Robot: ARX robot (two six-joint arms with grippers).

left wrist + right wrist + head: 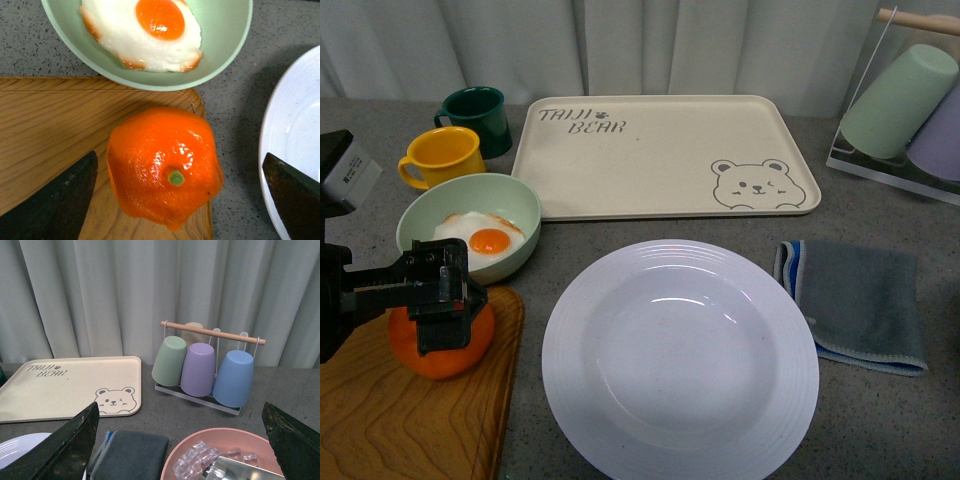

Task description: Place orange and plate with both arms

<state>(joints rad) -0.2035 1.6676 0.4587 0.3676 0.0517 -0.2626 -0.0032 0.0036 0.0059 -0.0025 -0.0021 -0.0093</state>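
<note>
Currently on station, front and both wrist feeds clear.

Left gripper (442,300) hangs directly over the orange (442,345). On the left wrist feed its fingers (55,205) are spread apart, one to each side of the fruit. Neither touches the skin, and the far finger sits short of the plate's rim. Nothing is clamped.

Orange (165,165) rests on the wooden board (410,410), at the corner nearest the green bowl (525,215), with its stem dot facing up. The bowl holds a fried egg (480,240).

Plate (680,370) lies flat on the grey table, just right of the board and in front of the bear tray (660,160). The grey cloth (860,300) lies to its right. Plate and orange are apart.

Right gripper (180,407) shows only on its own wrist feed. I read its jaws as wide apart and holding nothing. It sits above a pink bowl of ice (220,455), looking toward the cup rack (210,365).

A yellow mug (440,155) and a dark green mug (480,118) stand behind the bowl.
</note>
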